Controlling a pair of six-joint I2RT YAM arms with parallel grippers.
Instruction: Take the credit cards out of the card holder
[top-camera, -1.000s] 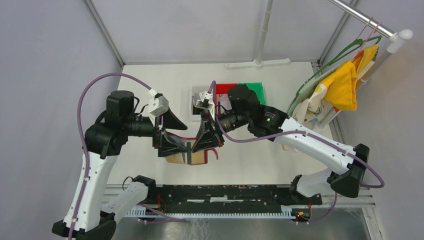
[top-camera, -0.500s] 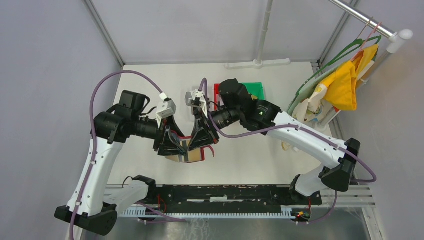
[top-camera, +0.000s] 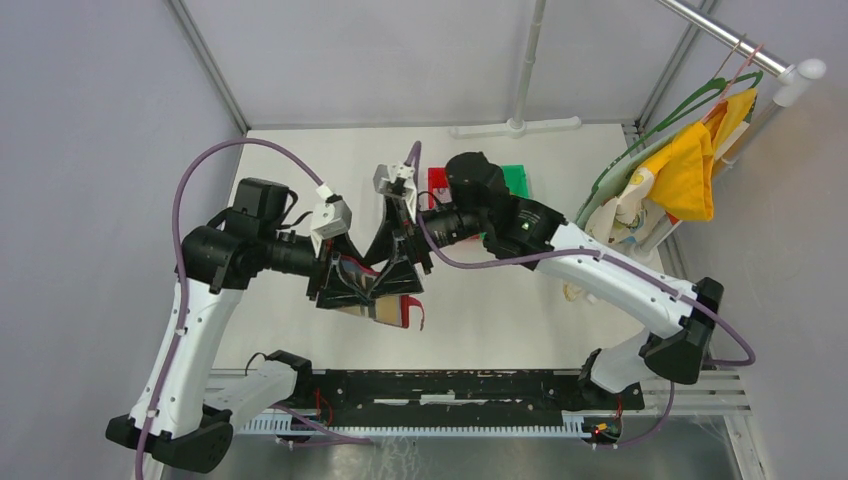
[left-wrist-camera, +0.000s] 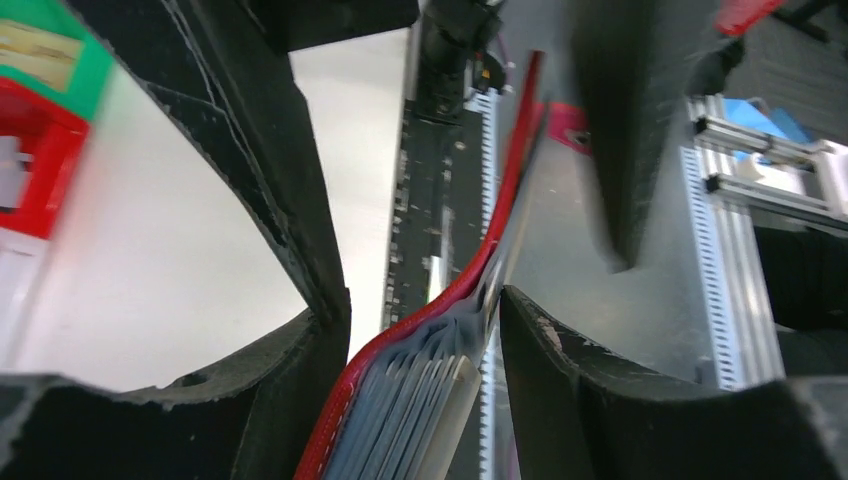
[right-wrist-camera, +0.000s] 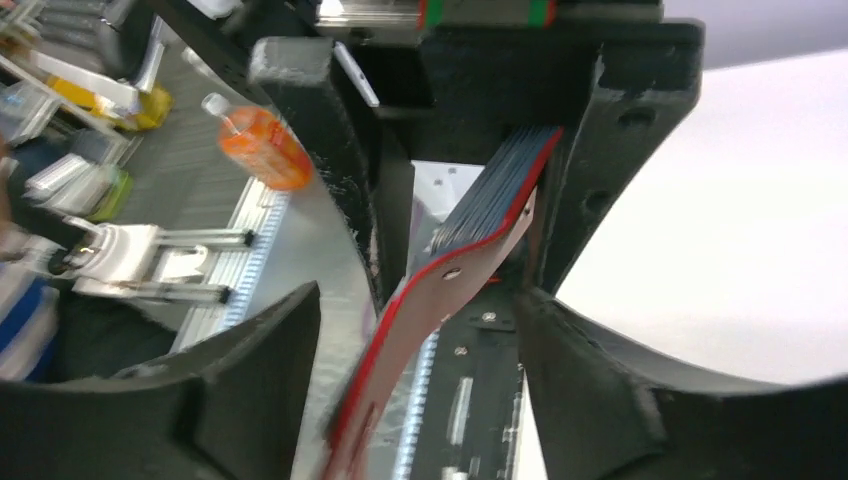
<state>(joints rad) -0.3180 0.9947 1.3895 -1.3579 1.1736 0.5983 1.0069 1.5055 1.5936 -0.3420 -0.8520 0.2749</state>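
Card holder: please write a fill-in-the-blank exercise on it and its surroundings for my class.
The holder is coloured ___.
The cards are tucked ___ the holder.
Next to the red bin stands a ___ bin.
The cloth hanging on the right is ___.
Missing words: red; inside; green; yellow.

Dark red card holder (top-camera: 396, 309) hangs open in mid-air, edge-on, its flap (right-wrist-camera: 400, 340) trailing loose, with a tight stack of grey credit cards (left-wrist-camera: 405, 405) tucked inside.
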